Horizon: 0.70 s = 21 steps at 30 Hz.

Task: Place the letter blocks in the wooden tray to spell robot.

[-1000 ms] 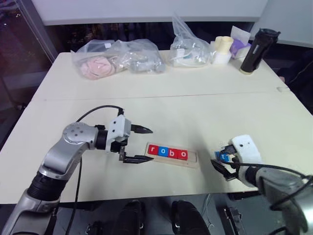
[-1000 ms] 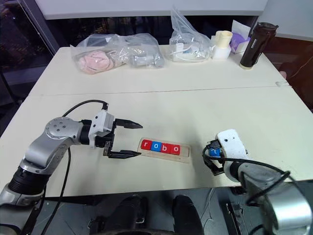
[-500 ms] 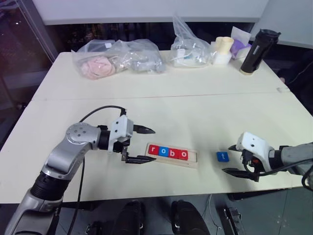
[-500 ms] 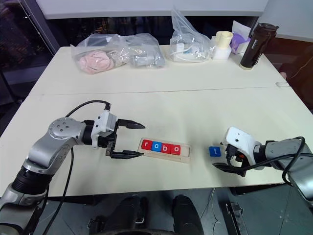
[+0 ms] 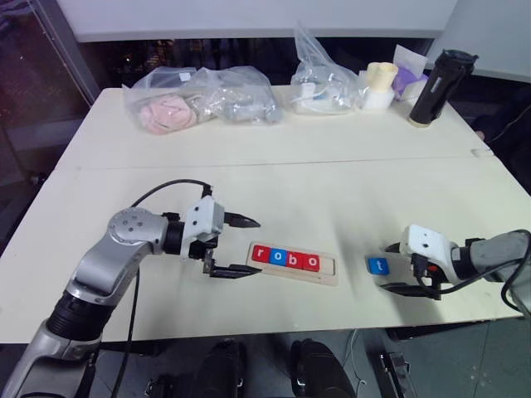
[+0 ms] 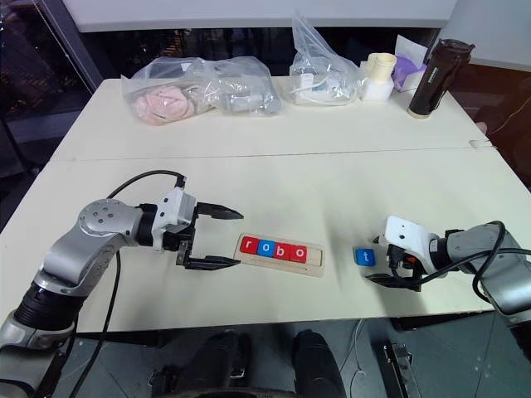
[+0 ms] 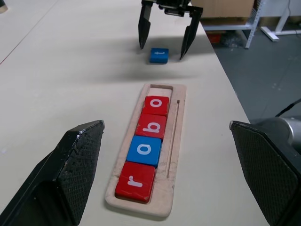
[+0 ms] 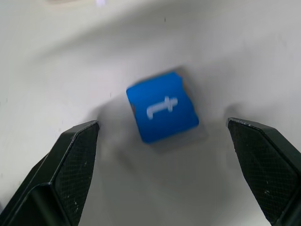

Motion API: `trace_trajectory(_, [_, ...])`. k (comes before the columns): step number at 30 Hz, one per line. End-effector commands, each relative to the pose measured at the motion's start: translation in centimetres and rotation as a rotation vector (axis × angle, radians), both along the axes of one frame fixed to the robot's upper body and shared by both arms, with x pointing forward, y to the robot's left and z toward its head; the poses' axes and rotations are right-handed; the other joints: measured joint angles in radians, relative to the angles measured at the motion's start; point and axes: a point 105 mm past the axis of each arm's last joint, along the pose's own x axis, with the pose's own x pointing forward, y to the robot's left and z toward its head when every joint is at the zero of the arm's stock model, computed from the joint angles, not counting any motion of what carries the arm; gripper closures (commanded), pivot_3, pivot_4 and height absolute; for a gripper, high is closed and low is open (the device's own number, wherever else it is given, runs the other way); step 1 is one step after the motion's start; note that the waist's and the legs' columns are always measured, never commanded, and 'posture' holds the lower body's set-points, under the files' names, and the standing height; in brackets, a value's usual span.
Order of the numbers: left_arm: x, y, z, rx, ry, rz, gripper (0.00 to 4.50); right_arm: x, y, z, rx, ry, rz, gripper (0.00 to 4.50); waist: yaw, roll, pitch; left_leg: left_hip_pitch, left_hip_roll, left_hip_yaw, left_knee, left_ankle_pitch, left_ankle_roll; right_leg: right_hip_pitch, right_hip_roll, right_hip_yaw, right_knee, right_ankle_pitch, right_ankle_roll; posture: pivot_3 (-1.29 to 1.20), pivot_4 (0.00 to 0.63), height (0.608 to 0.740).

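Final step of spelling. The wooden tray (image 5: 292, 264) holds r, o, b, o, its end slot nearest the blue t block (image 5: 377, 265) empty. The right gripper (image 5: 397, 267), jaws spread, flanks this block without touching; the left gripper (image 5: 241, 245) waits spread at the tray's opposite end. Next: close, lift, seat it.

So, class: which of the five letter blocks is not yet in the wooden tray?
The blue t block. It lies alone on the table beside the open right gripper, while r, o, b, o fill the wooden tray.
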Motion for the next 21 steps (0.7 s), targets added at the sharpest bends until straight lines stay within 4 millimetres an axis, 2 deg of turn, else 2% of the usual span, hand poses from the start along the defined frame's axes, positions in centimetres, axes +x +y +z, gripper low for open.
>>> trace_trajectory(1, [-0.2, 0.0, 1.0, -0.014, -0.038, -0.008, 0.00, 0.3, 0.2, 0.4, -0.004, -0.016, 0.012, 0.06, 0.002, 0.000, 0.000, 0.000, 0.000, 0.000, 0.000, 0.000, 0.000, 0.000, 0.000, 0.000, 0.000, 0.000, 0.000, 0.00, 0.150, 0.740])
trace_trajectory(8, [-0.3, 0.0, 1.0, -0.010, -0.044, -0.007, 0.00, 0.0, 0.0, -0.3, -0.022, 0.005, 0.026, 0.06, 0.013, 0.000, 0.000, 0.000, 0.000, 0.000, 0.000, 0.000, 0.000, 0.000, -0.001, 0.000, 0.000, 0.000, 0.000, 0.00, 0.150, 0.740])
trace_trajectory(11, [-0.3, 0.0, 1.0, -0.010, -0.045, -0.006, 0.00, -0.2, -0.2, -0.3, -0.034, 0.009, 0.032, 0.90, 0.017, 0.000, 0.000, 0.000, 0.000, 0.000, 0.000, 0.000, 0.000, 0.000, -0.001, 0.000, 0.000, 0.000, -0.001, 0.00, 0.150, 0.740])
trace_trajectory(16, [-0.4, 0.0, 0.9, -0.011, -0.045, -0.007, 0.00, 0.3, 0.9, 0.9, 0.021, -0.031, 0.034, 3.32, 0.017, 0.000, 0.000, 0.000, 0.000, 0.000, 0.000, 0.000, 0.000, 0.000, -0.002, 0.000, 0.000, 0.000, -0.001, 0.00, 0.150, 0.740])
trace_trajectory(21, [-0.3, -0.1, 0.9, -0.012, -0.046, -0.010, 0.00, 0.5, 2.8, 2.4, 0.058, -0.035, 0.054, 3.38, 0.017, 0.001, 0.000, 0.000, 0.000, 0.000, -0.001, 0.000, 0.000, -0.001, -0.002, 0.000, 0.000, 0.000, -0.001, 0.00, 0.150, 0.740])
